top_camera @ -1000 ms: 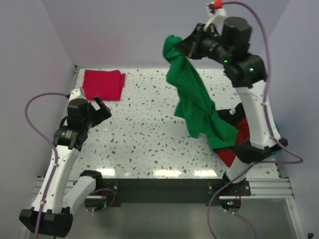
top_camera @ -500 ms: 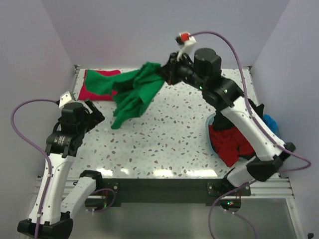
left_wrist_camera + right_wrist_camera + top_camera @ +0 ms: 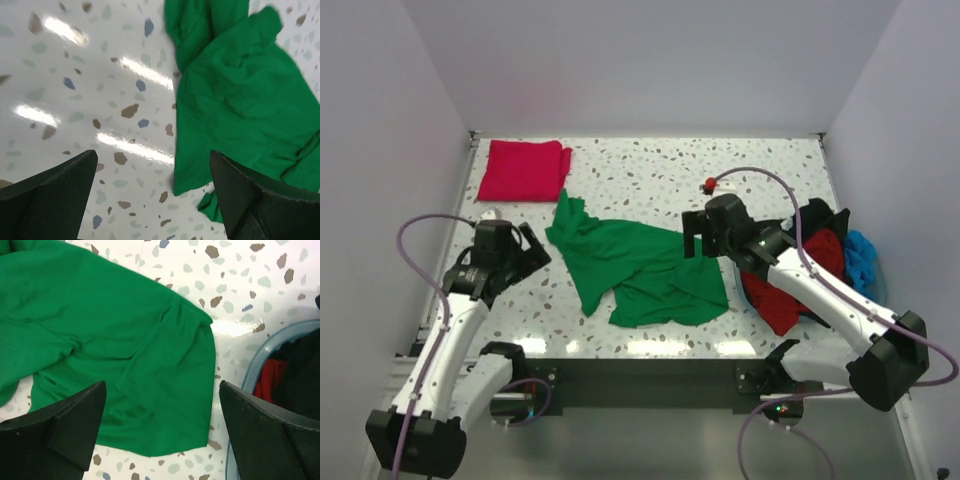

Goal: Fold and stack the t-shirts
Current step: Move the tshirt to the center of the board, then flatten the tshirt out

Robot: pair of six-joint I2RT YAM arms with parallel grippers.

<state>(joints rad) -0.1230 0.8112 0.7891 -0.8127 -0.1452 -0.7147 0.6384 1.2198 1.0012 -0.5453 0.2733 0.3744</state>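
Left end effector [image 3: 526,246] and right end effector [image 3: 694,236] — both agape

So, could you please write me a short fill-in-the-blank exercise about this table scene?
The crumpled t-shirt in the middle of the table is coloured ____. The folded crimson t-shirt lies at the table's far ____ corner. The left gripper and the right gripper both stand ____, holding nothing.
Missing words: green; left; open.
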